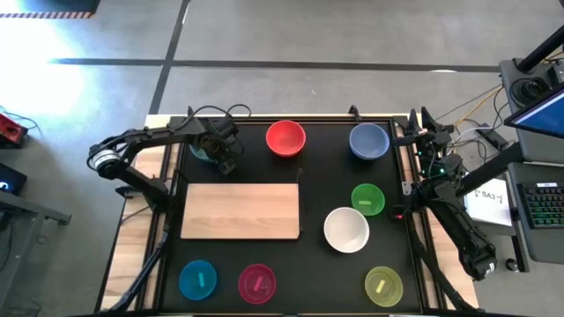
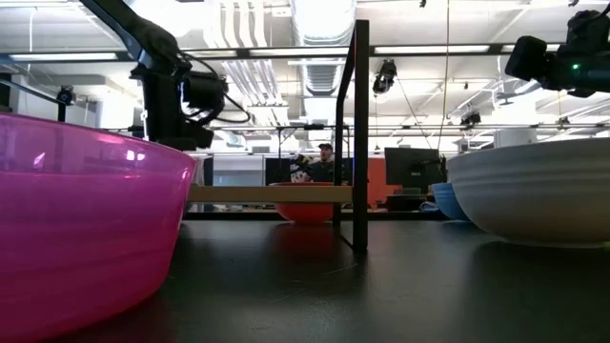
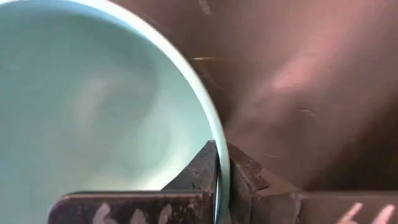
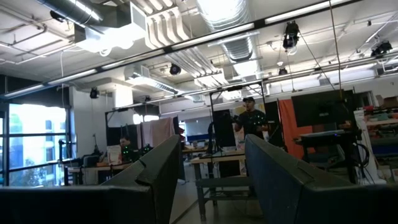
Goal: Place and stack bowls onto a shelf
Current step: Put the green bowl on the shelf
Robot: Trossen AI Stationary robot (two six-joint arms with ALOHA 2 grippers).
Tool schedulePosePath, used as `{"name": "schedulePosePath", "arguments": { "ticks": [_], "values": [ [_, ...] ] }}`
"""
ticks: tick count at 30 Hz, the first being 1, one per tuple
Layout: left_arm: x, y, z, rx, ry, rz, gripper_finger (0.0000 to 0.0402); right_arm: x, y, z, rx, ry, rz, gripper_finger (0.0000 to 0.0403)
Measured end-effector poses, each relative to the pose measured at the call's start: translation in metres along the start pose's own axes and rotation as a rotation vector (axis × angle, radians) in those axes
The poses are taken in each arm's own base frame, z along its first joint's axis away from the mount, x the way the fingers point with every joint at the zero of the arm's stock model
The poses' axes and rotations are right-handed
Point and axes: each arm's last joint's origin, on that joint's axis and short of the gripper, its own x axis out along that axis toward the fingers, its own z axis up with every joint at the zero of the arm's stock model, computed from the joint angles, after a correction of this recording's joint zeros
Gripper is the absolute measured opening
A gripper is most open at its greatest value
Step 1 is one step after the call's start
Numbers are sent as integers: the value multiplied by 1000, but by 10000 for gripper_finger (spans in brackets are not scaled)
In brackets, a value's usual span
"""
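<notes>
The dark green bowl (image 1: 199, 151) sits near the table's far left corner, mostly hidden under my left gripper (image 1: 220, 155). In the left wrist view its pale inside (image 3: 93, 106) fills about the left half of the picture, and my left gripper (image 3: 222, 183) is shut on its rim. The light wooden shelf (image 1: 241, 210) lies flat just nearer than that bowl, with nothing on it. My right gripper (image 1: 421, 132) waits raised at the table's right edge, open (image 4: 211, 168), and its wrist view shows only the room. My left gripper pinches the dark green bowl's rim (image 3: 222, 155), one finger (image 3: 199, 171) inside the bowl and one (image 3: 245, 177) outside its wall. The fingers come from above, slanting down. Whether the bowl's base is on the table, I cannot tell.
The other bowls stand on the black tabletop: red (image 1: 285, 138) and blue (image 1: 368, 141) at the far edge, green (image 1: 367, 199) and white (image 1: 346, 229) right of the shelf, cyan (image 1: 197, 279), magenta (image 1: 256, 283) and yellow-green (image 1: 383, 286) along the near edge.
</notes>
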Motion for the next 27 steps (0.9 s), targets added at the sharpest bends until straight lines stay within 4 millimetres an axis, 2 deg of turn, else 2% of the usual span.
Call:
{"name": "schedulePosePath", "arguments": {
  "ticks": [13,20,27],
  "values": [
    [-65,-38,-4,105,-169,-60,0,0,0,0,0,0,0,171],
    [-98,-83,-21,227,-224,-145,0,0,0,0,0,0,0,171],
    [-108,-132,-53,270,-139,-191,0,0,0,0,0,0,0,171]
  ]
}}
